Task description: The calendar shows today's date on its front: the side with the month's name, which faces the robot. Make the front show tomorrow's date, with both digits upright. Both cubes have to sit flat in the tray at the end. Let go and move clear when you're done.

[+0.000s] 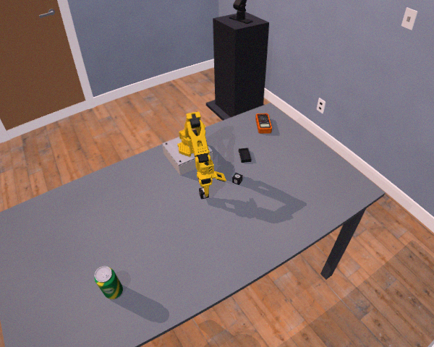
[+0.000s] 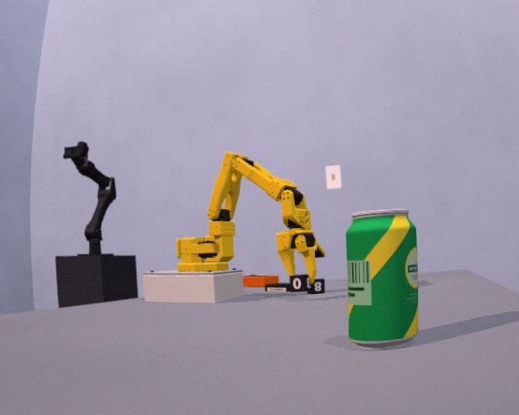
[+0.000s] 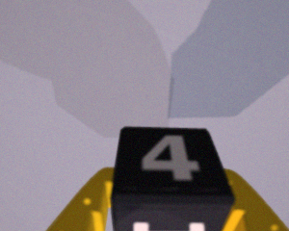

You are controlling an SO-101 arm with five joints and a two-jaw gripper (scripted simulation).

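Note:
My gripper (image 1: 205, 191) (image 2: 303, 277) (image 3: 170, 204) is shut on a black cube (image 1: 201, 193) (image 2: 297, 284) (image 3: 135, 168). This cube shows a 0 in the exterior view and a 4 toward the wrist camera. It hangs a little above the table. The other black cube (image 1: 236, 178) (image 2: 317, 286) rests on the table outside the tray, to the right of the gripper in the top view. It shows an 8 in the exterior view; its top digit is too small to read surely. The black tray (image 1: 244, 155) (image 2: 285, 287) lies farther back and holds no cube. Its pale month label shows in the exterior view.
A green and yellow can (image 1: 111, 285) (image 2: 381, 285) stands far from the arm. An orange multimeter (image 1: 263, 123) (image 2: 260, 280) lies beyond the tray. The arm stands on a pale box (image 1: 187, 166) (image 2: 183, 286). A black arm on a black pedestal (image 1: 243, 67) (image 2: 94, 278) is behind the table.

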